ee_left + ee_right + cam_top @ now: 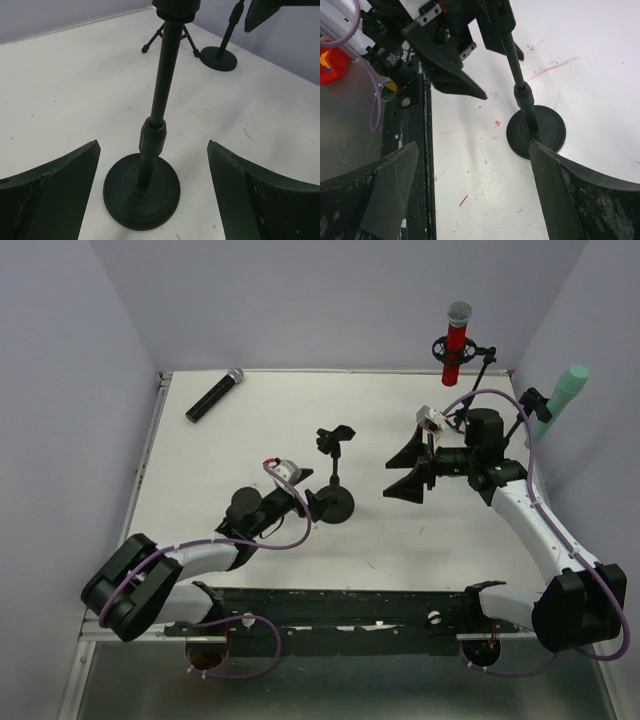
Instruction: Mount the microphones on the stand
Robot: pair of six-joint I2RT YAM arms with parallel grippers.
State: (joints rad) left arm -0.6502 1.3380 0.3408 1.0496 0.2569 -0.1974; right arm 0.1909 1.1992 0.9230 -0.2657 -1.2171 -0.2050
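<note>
Three stands (152, 135), centre one's top in view

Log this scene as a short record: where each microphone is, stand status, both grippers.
red microphone: mounted upright, far right
mint-green microphone: mounted, tilted, right edge
black microphone: lying on table, far left
centre stand: clip empty
left gripper: open, just left of centre stand's pole
right gripper: open, empty
</note>
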